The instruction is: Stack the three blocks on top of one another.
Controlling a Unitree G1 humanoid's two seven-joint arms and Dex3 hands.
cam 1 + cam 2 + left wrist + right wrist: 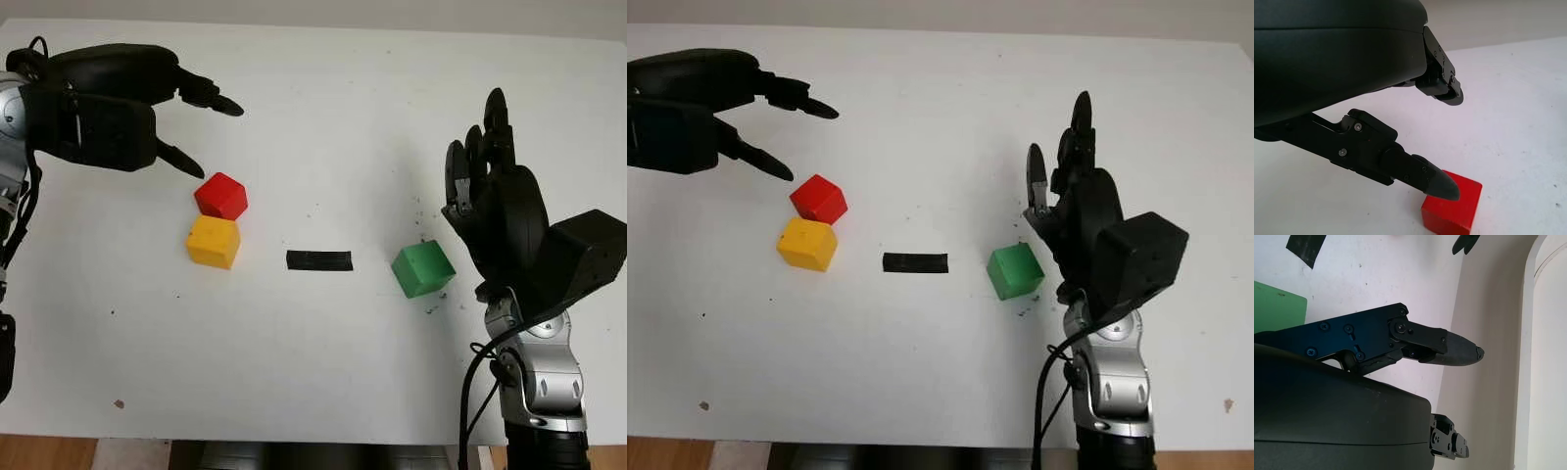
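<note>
The wide white surface (323,372) takes up the scene, and nothing on it is stacked yet. Over its near right side stands the robot's black three-finger right hand (485,186), empty and opened wide, just beside the green cube. At the far left the black left hand (147,108) hangs above the surface, also empty and opened wide, with one fingertip (1442,185) poised right over the red cube's top edge without visibly touching it.

Down to the blocks now. The solid green plastic-looking cube (423,268) sits alone at the right, well apart from the other two. The red cube (221,196) and the yellow cube (214,241) sit together at the left, red on the far side and yellow on the near side, touching or very nearly so. Between the pair and the green cube lies a short strip of black tape (318,260), flat on the surface.

The cubes look small, rigid and light, with smooth flat faces, so they should neither deform nor break. Slipping looks like the greater risk. The sensible hold is on two opposite side faces, fingers against thumb, keeping the top face level so the cube lands square. The red cube's closeness to the yellow one leaves little finger room on that side.
</note>
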